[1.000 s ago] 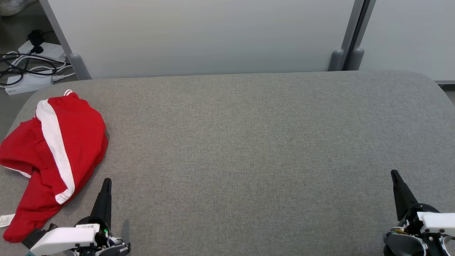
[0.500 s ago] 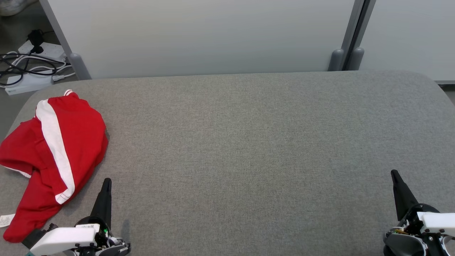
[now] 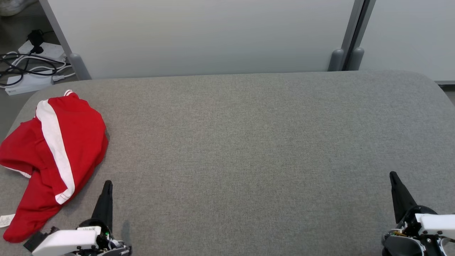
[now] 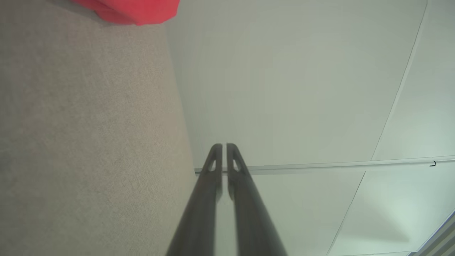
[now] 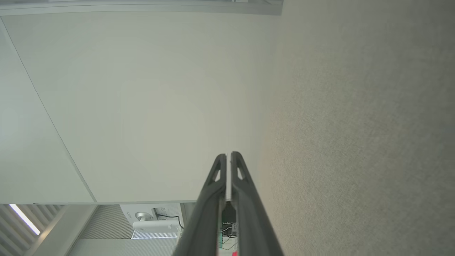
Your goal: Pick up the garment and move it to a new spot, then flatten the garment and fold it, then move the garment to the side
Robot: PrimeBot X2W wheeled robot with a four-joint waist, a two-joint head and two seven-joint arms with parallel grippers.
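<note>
Fingers on both arms are seen pressed together with nothing between them. The left fingers (image 4: 213, 170) meet along a hairline seam in the left wrist view, and the right fingers (image 5: 217, 177) are shut just as tightly in the right wrist view. No cloth is held by either pair.

The garment (image 3: 71, 135), red with a white stripe (image 3: 53, 142) and a small label (image 3: 6, 219) at its near end, is found on the grey desk (image 3: 249, 142). It lies to the left of the left fingers and reaches from beside their base to well beyond their tip. A narrow strip of bare desk is left between the cloth and the fingers, so no contact is made. From the right fingers the garment is well apart, with the whole width of the desk between.

The garment is seen bunched and doubled over on itself, with uneven edges and one end trailing toward the near edge of the desk. From this it is judged that no step of the task is done: nothing is lifted, nothing is carried to a new spot, and no flattening or tidy folding is shown. The pick-up is judged to be the step in hand, and for it the left fingers would have to be opened and brought leftward onto the cloth. Flattening, folding and the move to the side are all left to be done.
</note>
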